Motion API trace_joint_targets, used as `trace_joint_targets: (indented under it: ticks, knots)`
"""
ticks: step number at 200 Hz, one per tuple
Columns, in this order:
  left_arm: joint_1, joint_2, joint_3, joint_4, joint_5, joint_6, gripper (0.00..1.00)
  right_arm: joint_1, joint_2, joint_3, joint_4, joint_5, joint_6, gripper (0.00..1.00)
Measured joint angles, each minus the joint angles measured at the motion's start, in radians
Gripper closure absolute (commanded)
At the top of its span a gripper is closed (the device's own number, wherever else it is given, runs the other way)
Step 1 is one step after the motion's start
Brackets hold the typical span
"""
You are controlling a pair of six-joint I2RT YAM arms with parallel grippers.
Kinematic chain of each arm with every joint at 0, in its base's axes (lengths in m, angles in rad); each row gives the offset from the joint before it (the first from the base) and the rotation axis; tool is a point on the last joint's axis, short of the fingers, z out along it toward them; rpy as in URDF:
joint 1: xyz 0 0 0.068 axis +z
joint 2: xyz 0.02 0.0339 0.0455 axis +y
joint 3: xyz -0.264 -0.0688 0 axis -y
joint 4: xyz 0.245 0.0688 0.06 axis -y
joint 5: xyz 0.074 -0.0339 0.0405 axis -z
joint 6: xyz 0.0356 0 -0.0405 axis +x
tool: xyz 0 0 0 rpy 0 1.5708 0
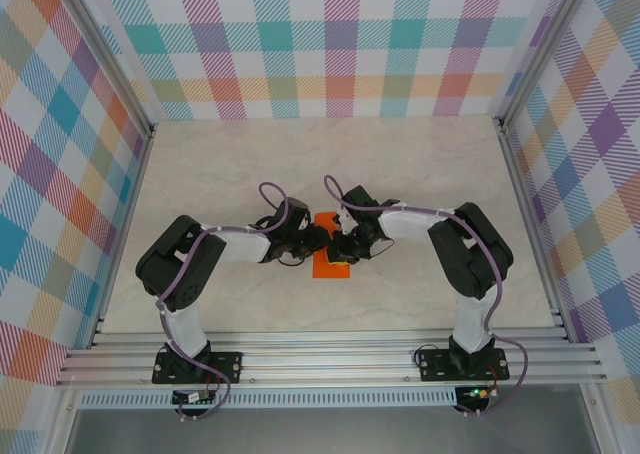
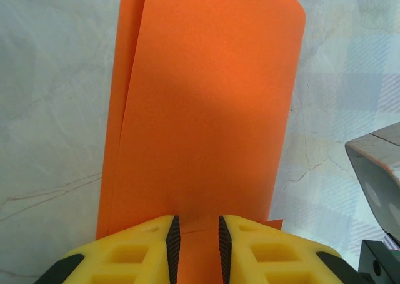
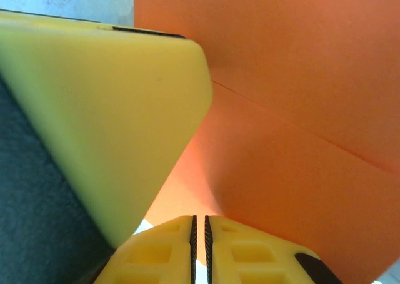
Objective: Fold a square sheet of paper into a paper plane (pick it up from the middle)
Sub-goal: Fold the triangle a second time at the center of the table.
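Observation:
The square sheet of paper (image 1: 327, 267) is bright orange and lies mid-table, folded into a long narrow band of layers rather than a paper plane. In the left wrist view the paper (image 2: 206, 109) runs away from my left gripper (image 2: 195, 220), whose jaws stand a little apart over its near end, a crease showing in the gap. My left gripper (image 1: 318, 242) and right gripper (image 1: 345, 246) meet over the band. The right gripper (image 3: 200, 218) has its jaws nearly together at the paper (image 3: 300, 109), where a flap rises. Whether a layer is pinched is hidden.
A yellow finger of the left gripper (image 3: 112, 109) looms close on the left of the right wrist view. A grey part of the right arm (image 2: 375, 177) sits beside the paper's right edge. The marble-look table (image 1: 430, 174) is walled by checked panels (image 1: 340, 44) and aluminium rails.

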Motion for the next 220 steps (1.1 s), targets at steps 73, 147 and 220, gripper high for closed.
trace_joint_targets:
  ticks: [73,147,220]
  knots:
    - [0.0,0.0,0.0,0.0,-0.001,-0.011,0.74,0.002,0.011,0.021,-0.028,0.007,0.005,0.84]
    - [0.002,0.0,0.0,0.005,-0.026,-0.025,0.74,0.003,0.058,0.072,-0.082,0.026,-0.003,0.85]
    - [0.0,0.0,0.0,0.0,-0.034,-0.025,0.76,0.003,-0.002,-0.031,0.03,0.029,-0.003,0.83]
